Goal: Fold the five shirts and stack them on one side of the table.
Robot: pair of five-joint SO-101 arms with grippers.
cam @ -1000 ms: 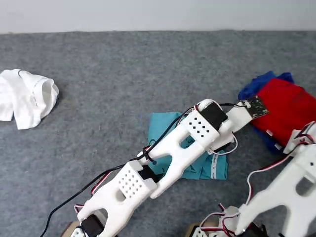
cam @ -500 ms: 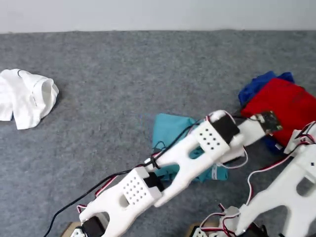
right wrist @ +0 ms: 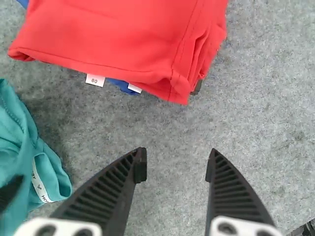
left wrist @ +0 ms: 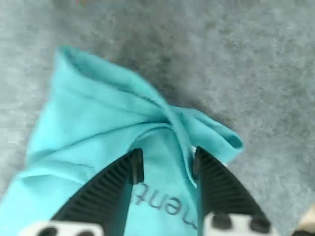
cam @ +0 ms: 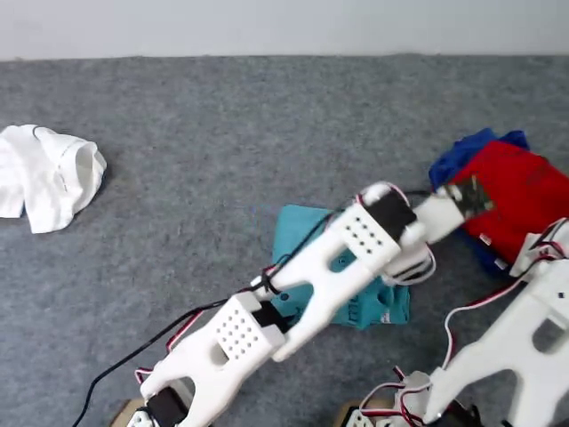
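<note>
A teal shirt point(cam: 307, 231) lies bunched in the middle of the table under my left arm point(cam: 356, 240). In the left wrist view my left gripper point(left wrist: 165, 157) is open, its fingers astride a raised fold of the teal shirt point(left wrist: 88, 128). A folded red shirt point(cam: 516, 200) rests on a blue shirt point(cam: 471, 151) at the right edge. My right gripper point(right wrist: 174, 160) hangs open over bare grey mat, just short of the red shirt point(right wrist: 123, 34), with the teal shirt point(right wrist: 19, 162) off to one side. A crumpled white shirt point(cam: 49, 173) lies far left.
The grey mat point(cam: 222, 133) covers the table up to a pale wall at the back. My right arm point(cam: 524, 329) stands at the front right corner. Cables run along the left arm.
My left arm's wrist swung right and toward the front, then back a little. The teal shirt has bunched up and its left edge has shifted slightly right. The right arm stayed still.
</note>
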